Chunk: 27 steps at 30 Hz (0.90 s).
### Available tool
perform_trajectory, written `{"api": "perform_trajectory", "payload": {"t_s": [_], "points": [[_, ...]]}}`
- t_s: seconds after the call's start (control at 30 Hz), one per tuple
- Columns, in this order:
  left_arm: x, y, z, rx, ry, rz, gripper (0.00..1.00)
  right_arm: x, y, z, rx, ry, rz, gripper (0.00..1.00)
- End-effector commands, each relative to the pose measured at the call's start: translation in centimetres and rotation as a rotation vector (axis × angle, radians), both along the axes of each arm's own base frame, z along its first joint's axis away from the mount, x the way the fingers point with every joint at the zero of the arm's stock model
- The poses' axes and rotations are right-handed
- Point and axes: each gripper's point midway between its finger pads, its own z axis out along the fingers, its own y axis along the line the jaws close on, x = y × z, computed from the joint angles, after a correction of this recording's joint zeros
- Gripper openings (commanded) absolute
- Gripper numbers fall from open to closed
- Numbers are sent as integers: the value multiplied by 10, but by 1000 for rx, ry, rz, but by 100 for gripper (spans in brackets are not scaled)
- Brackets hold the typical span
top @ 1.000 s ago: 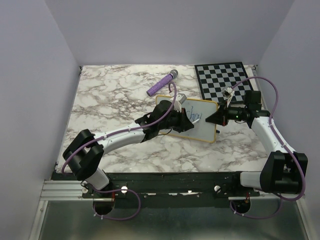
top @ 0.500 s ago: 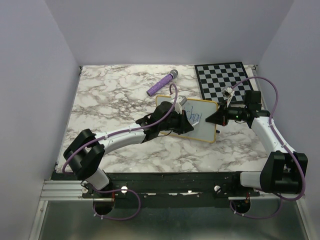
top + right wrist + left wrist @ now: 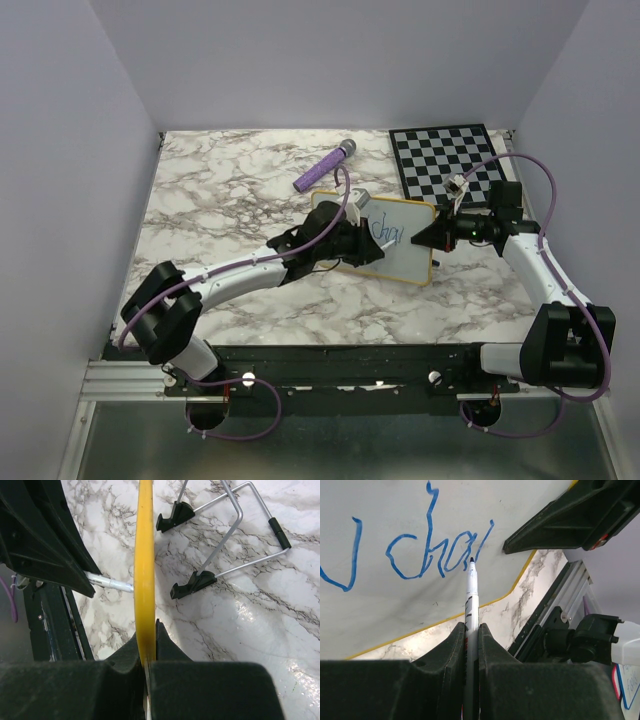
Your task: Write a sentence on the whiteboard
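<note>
Two grippers: left gripper (image 3: pixel 471 628) clenched on marker (image 3: pixel 471 590); right gripper (image 3: pixel 148 645) clamping whiteboard (image 3: pixel 144 555) edge.
Sentence (image 3: pixel 425 555): left arm barely shifted, "cha" still visible; most wording judged outstanding.

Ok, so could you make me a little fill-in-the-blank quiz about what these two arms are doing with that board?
The left jaws are shut on a marker, and its writing is ____ in colour.
The whiteboard has a ____ frame, gripped by the right jaws.
Beyond the whiteboard, left of the checkered board, lies a ____ tube.
Missing words: blue; yellow; purple.
</note>
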Motion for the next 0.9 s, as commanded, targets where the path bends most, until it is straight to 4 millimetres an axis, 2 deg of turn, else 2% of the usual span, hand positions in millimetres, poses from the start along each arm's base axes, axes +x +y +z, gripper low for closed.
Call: {"api": "perform_trajectory", "payload": {"t_s": [0.0, 0.57, 0.87], "points": [[5, 6, 30, -39, -66, 35, 0, -2, 2, 8, 7, -43, 21, 1], [15, -9, 32, -47, -69, 25, 0, -1, 2, 7, 5, -45, 21, 1], [19, -13, 25, -36, -60, 29, 0, -2, 2, 7, 6, -43, 22, 1]]}}
